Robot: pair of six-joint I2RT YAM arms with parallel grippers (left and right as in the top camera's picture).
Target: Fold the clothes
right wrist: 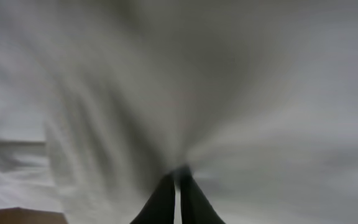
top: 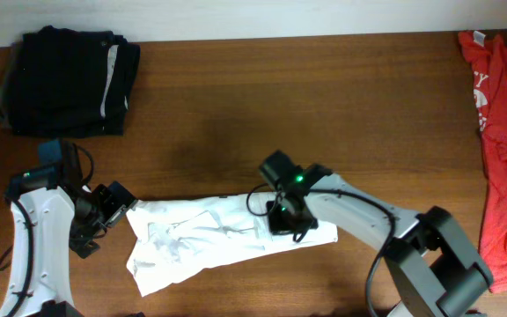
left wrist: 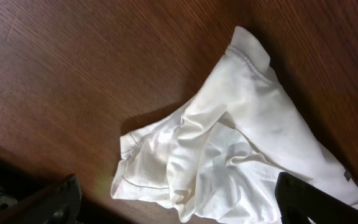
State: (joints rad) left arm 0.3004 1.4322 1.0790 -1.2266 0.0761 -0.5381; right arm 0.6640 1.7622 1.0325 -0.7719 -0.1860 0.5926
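The white T-shirt [top: 209, 238] lies crumpled in a long band across the front of the table. My right gripper [top: 287, 220] presses down on its right end; in the right wrist view its fingers [right wrist: 178, 180] are shut on a pinch of the white cloth [right wrist: 229, 93], which fills the frame. My left gripper [top: 111, 210] is open beside the shirt's left end. In the left wrist view its fingers [left wrist: 179, 205] stand wide apart around a bunched corner of the shirt [left wrist: 229, 143] without touching it. The printed graphic is hidden.
A folded black garment [top: 69, 81] lies at the back left corner. A red shirt [top: 504, 150] is spread along the right edge of the brown wooden table [top: 324, 106]. The table's front edge runs just below the white shirt.
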